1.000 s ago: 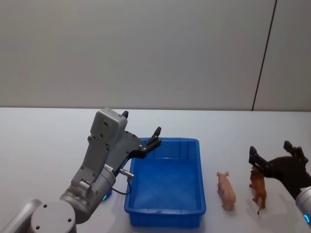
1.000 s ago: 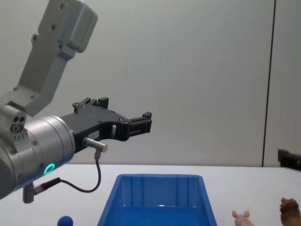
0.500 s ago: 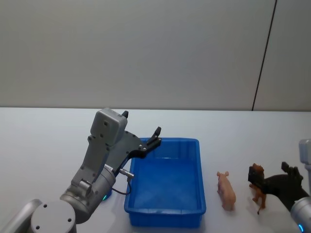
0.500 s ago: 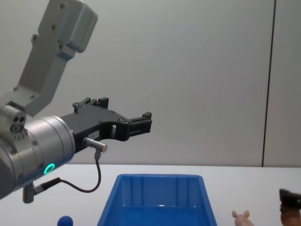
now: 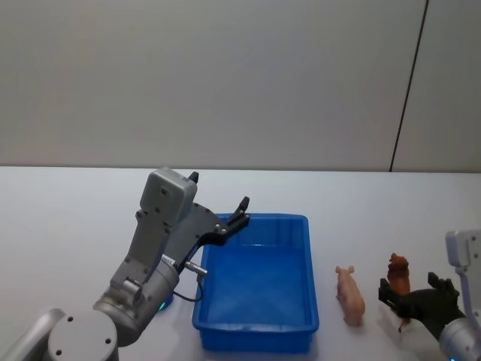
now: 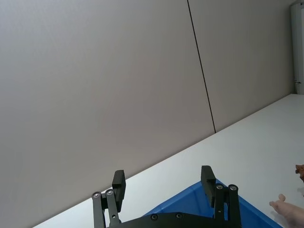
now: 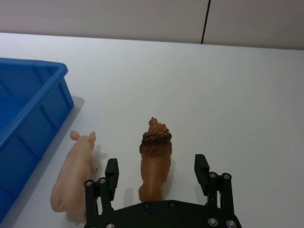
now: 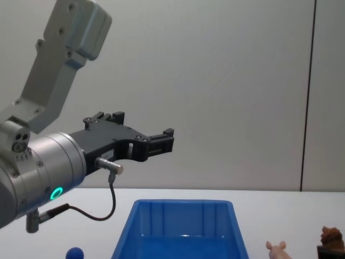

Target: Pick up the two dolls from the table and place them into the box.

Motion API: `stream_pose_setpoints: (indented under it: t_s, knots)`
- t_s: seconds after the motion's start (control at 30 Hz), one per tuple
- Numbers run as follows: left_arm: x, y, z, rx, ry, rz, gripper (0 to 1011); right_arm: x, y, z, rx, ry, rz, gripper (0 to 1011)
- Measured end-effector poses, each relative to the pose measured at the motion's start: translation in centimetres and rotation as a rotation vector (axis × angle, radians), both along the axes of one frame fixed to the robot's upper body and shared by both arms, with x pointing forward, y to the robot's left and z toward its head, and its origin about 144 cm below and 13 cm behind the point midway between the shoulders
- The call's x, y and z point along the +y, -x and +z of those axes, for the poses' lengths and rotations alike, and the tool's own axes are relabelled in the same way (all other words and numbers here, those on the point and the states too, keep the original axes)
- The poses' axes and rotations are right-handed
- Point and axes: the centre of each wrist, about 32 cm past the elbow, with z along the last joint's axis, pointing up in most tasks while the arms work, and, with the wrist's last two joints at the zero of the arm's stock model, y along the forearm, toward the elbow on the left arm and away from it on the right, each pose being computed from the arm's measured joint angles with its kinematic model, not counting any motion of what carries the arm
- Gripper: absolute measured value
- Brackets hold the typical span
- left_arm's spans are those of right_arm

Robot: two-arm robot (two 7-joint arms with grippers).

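1. Blue and small, the ball [image 8: 75, 252] lies on the white table [image 5: 75, 210] at the box's 8 o'clock corner; it is not mine to move.
2. My left gripper [image 6: 162, 175] hangs over the 10 o'clock corner of the box [image 5: 254, 335], fingers spread wide, holding nothing. The box has no doll in it.
3. The pink doll [image 5: 350, 297] stands on the table at the box's 3 o'clock, just beside its wall, snout toward 12.
4. The brown doll [image 7: 156, 159] stands at the pink one's 3 o'clock, near it but apart, also facing 12.
5. My right gripper [image 7: 156, 164] is low at the brown doll's 6 o'clock. It is opened wide, one finger off each flank, and neither touches yet.
6. I judge this doll light, rigid moulded plastic. It won't give under the pads, but its narrow stance could tip at a nudge. The ribbed mane looks grippy and the legs too thin, so I'd close across the flanks at mid-body.
7. Against a second ago, my right gripper has dropped from above the doll and drawn back toward me, now level with its hindquarters. Both dolls, the box and my left arm are where they were.
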Motion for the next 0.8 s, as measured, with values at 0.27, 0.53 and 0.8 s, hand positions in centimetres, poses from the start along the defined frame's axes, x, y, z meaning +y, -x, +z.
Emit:
stream_pose_setpoints:
  t_s: [0.27, 0.53, 0.8]
  knots:
    - [0.0, 0.0, 0.0, 0.0, 0.0, 0.0, 1001, 0.3, -0.2, -0.6, 0.043, 0.0, -0.01, 831]
    - [0.0, 0.0, 0.0, 0.0, 0.0, 0.0, 1001, 0.6, -0.4, -1.0, 0.089, -0.009, -0.021, 578]
    - [0.0, 0.0, 0.0, 0.0, 0.0, 0.0, 1002, 0.9, -0.4, -1.1, 0.097, -0.013, -0.019, 337]
